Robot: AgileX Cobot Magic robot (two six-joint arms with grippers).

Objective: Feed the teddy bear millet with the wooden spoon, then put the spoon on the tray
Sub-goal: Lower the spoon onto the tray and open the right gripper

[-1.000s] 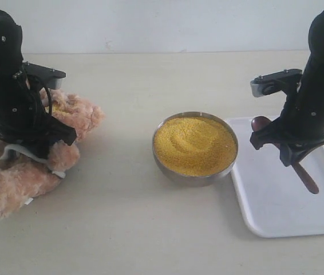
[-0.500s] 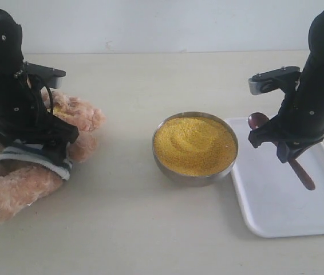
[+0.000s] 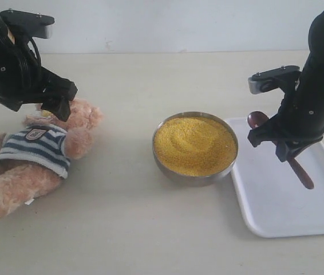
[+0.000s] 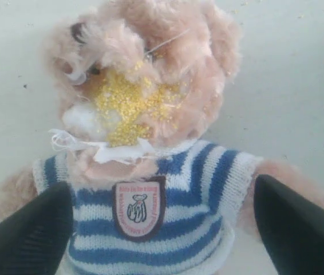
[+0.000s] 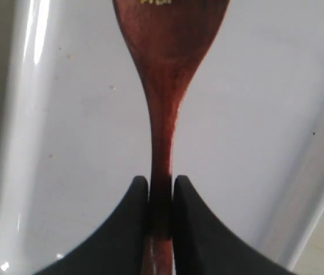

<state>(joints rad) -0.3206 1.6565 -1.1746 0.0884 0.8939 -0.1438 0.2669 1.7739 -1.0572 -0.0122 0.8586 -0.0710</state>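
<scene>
**Operator A:** Two grippers to report. We see the left gripper (image 4: 161,189) hovering over the fluffy light-brown teddy bear (image 3: 36,149) in its blue-and-white striped shirt. The black fingers (image 4: 24,235) are spread wide apart and hold nothing.

**Operator B:** Confirmed. We locate the bear lying on its back at the left of the beige table (image 3: 133,229), well apart from the round metal bowl (image 3: 190,176).

**Operator A:** We note the fine bright yellow millet (image 3: 193,143) mounded in that bowl, mid-table. More of it clings to the bear's muzzle.

**Operator B:** We see the right gripper (image 5: 161,186) clamped on the slim handle of the small dark reddish-brown wooden spoon (image 5: 168,69). It holds the spoon above the flat white rectangular tray (image 3: 282,206), which lies just beside the bowl.

**Operator A:** We cannot tell whether the spoon touches the tray.
</scene>
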